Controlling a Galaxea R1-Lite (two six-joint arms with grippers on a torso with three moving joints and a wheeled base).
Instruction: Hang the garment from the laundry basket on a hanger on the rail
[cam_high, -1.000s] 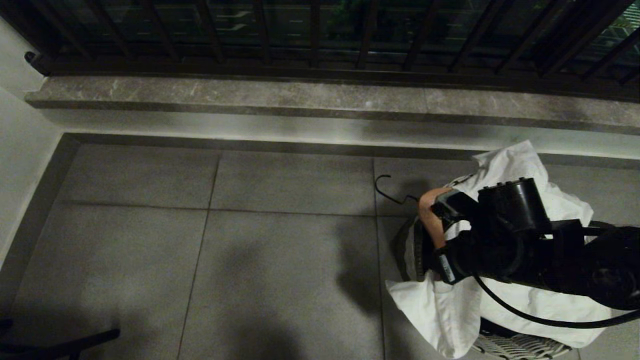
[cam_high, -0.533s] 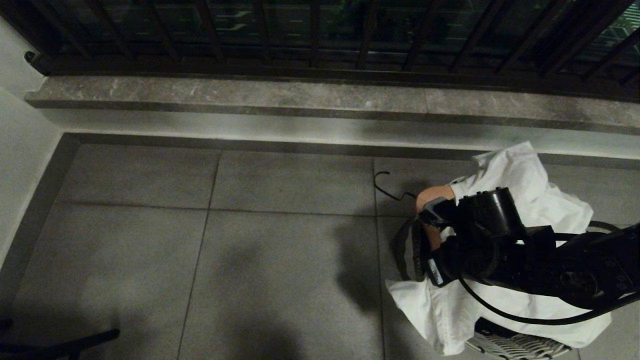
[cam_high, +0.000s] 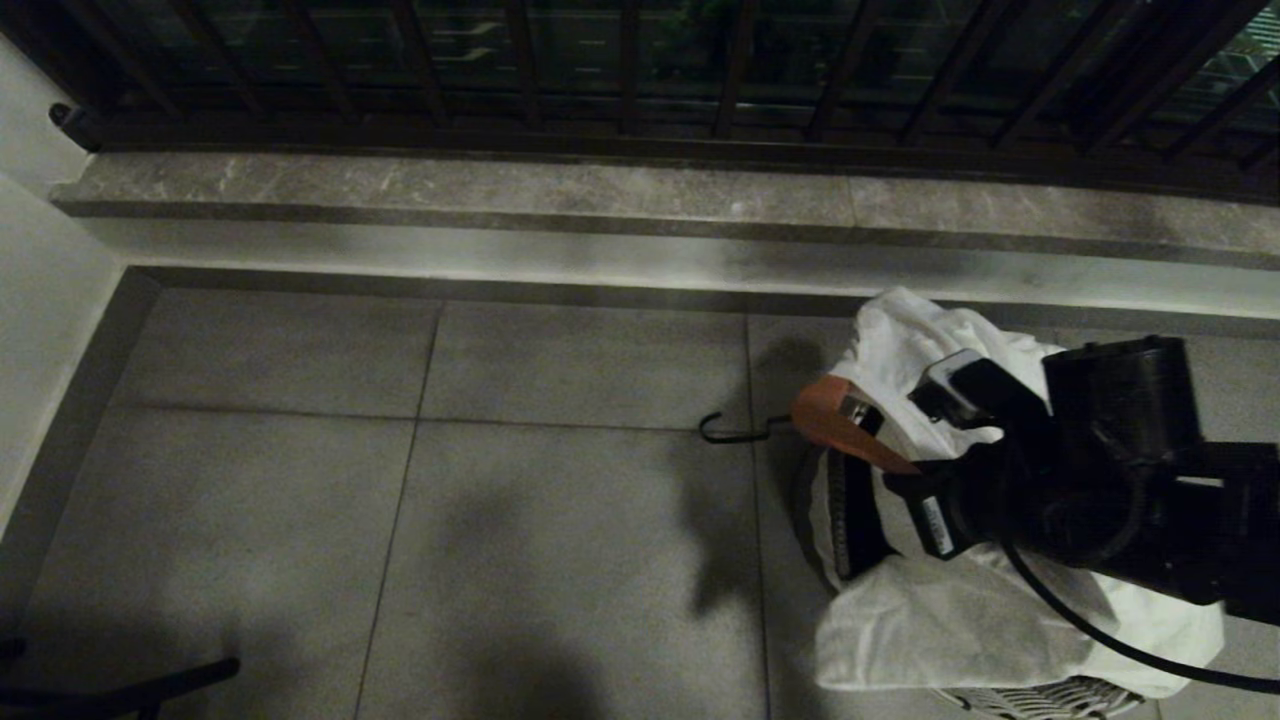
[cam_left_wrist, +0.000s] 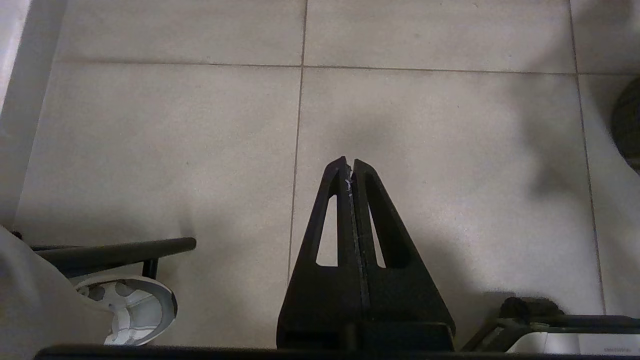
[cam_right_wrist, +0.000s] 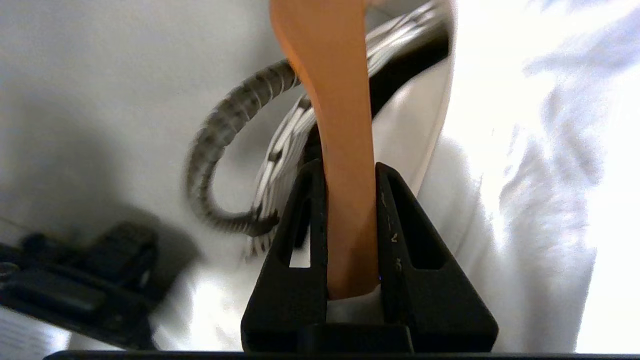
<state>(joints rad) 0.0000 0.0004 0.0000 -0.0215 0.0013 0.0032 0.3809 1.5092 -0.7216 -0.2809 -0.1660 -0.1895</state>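
right gripper (cam_right_wrist: 350, 170) clamped on orange hanger (cam_right_wrist: 345, 125) over laundry basket (cam_high: 1040, 695) | left gripper (cam_left_wrist: 350, 167) closed, empty | grey tiled floor (cam_high: 560, 500), balcony railing (cam_high: 640, 70)

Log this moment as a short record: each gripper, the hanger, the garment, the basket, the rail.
right gripper: shut on the hanger, over the basket
hanger: orange wood, dark hook pointing out over the floor
garment: white, on the hanger, draped over the basket
basket: white woven, mostly covered, dark handle showing
left gripper: shut, empty, above bare floor
rail: in view
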